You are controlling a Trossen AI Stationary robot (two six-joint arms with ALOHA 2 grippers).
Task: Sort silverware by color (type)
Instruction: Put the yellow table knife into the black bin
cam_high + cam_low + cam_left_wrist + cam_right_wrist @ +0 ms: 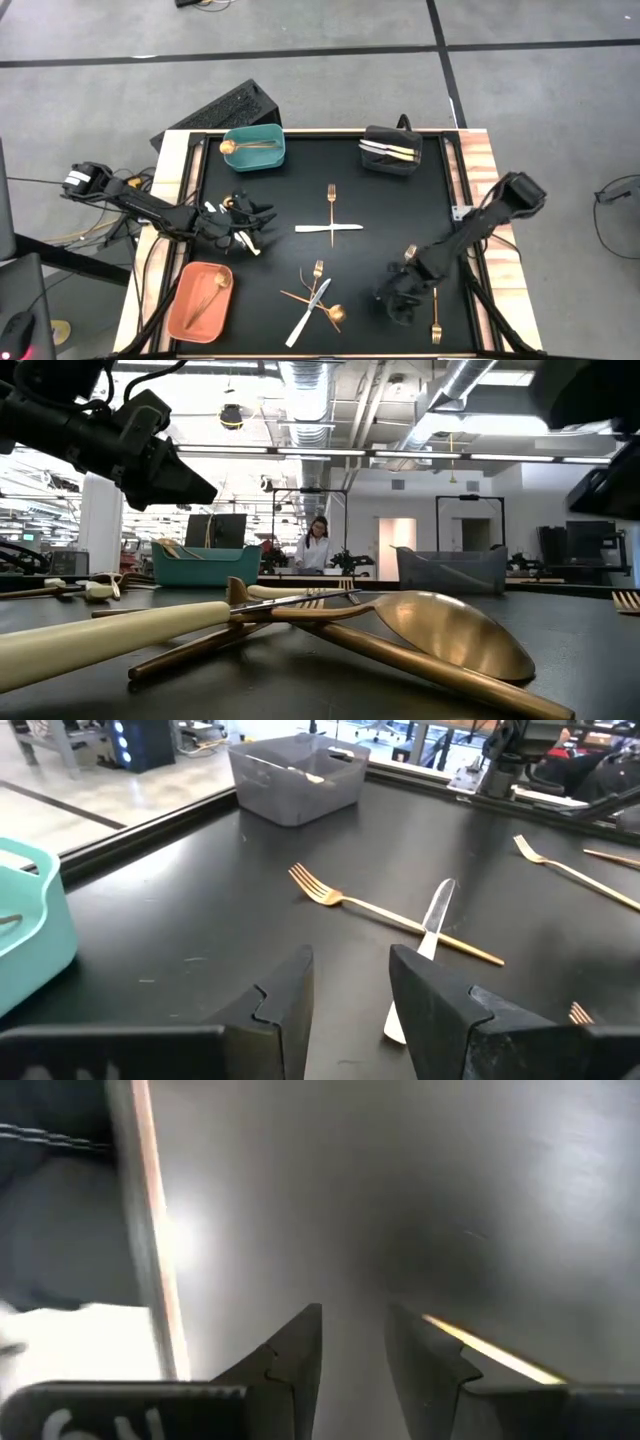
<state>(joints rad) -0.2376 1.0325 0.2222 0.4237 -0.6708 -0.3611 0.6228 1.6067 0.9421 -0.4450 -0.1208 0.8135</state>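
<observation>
A gold fork (330, 205) and a white-handled knife (328, 228) lie crossed at the table's middle; they also show ahead of my left gripper as the fork (385, 910) and the knife (430, 925). Near the front edge, a gold fork (316, 272), a white knife (306, 315), a copper spoon (335, 314) and a copper fork lie in a heap. One more gold fork (436, 318) lies at the near right. My left gripper (248, 222) is open at the left, with nothing between its fingers (350, 995). My right gripper (400, 300) (355, 1340) is open, pointing down just left of that fork's handle (490, 1350).
A teal bin (253, 148) at the far left holds a gold spoon. A black bin (391, 150) at the far right holds white-handled pieces. An orange bin (200, 300) at the near left holds a copper spoon. A person (318, 545) stands far behind the table.
</observation>
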